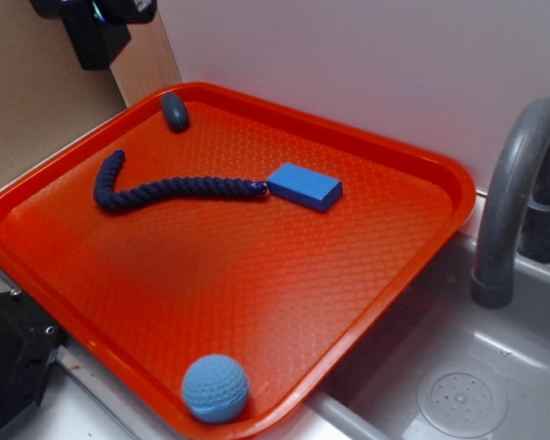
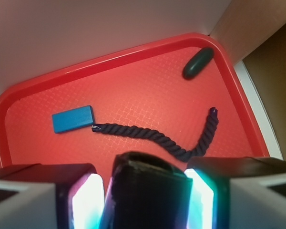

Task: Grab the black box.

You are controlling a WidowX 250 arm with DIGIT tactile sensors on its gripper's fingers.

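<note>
at top left of exterior view, gripper (image 1: 96, 32) raised above tray corner, off red tray (image 1: 412, 266). wrist view: black box (image 2: 150, 191) clamped between gripper fingers (image 2: 88, 200), lifted clear of tray. on tray, left to right in exterior view: dark rope (image 1: 165, 190), grey-blue pebble (image 1: 175, 111), blue ball (image 1: 215, 388), blue box (image 1: 304, 186) at rope end. grey faucet (image 1: 513, 192) over sink (image 1: 458, 385) at right.

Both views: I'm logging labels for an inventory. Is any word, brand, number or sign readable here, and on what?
None. The blue box, rope, ball, grey pebble, red tray and faucet carry no visible text. The black box between the gripper fingers shows only plain black.
</note>
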